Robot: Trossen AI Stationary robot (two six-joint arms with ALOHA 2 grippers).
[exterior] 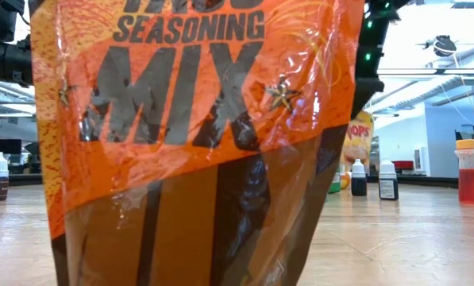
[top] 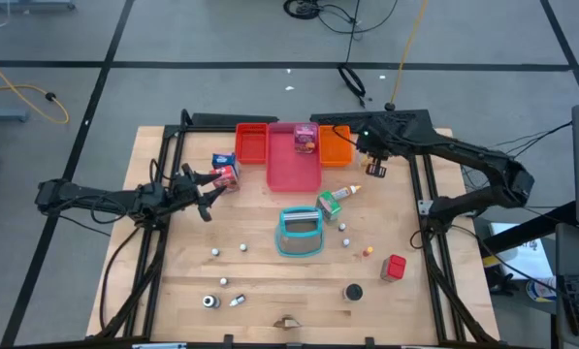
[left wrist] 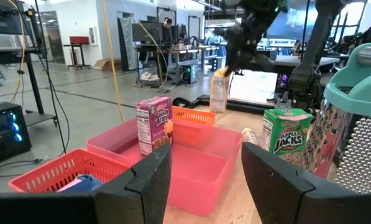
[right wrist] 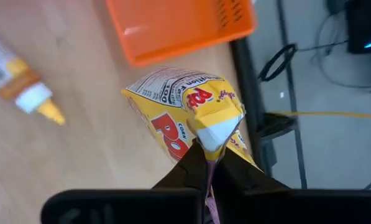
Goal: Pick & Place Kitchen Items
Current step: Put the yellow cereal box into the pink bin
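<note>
My right gripper (right wrist: 209,163) is shut on a yellow cereal carton (right wrist: 185,112), next to the orange tray (right wrist: 179,25) at the table's far right; the high view shows the carton (top: 376,170) there too. My left gripper (left wrist: 204,180) waits open and level at the table's left, with nothing between its fingers. A purple carton (left wrist: 154,124) stands upright in the pink tray (left wrist: 197,168). A green carton (top: 329,204) and an orange-capped bottle (top: 348,192) lie on the table beside the teal grater (top: 299,233). A red carton and a blue carton (top: 224,172) lie by the left gripper. My right gripper pinches the yellow carton's folded top ridge (right wrist: 215,132) between its two fingers. The fingers come from above, slanting down. The carton hangs tilted below them and looks lifted clear of the table in the left wrist view.
A red tray (top: 251,142) stands left of the pink one. A red cube (top: 394,267), small bottles (top: 242,248) and caps (top: 353,291) are scattered near the front. An orange seasoning bag (exterior: 189,119) stands right before the low camera and hides most of that view.
</note>
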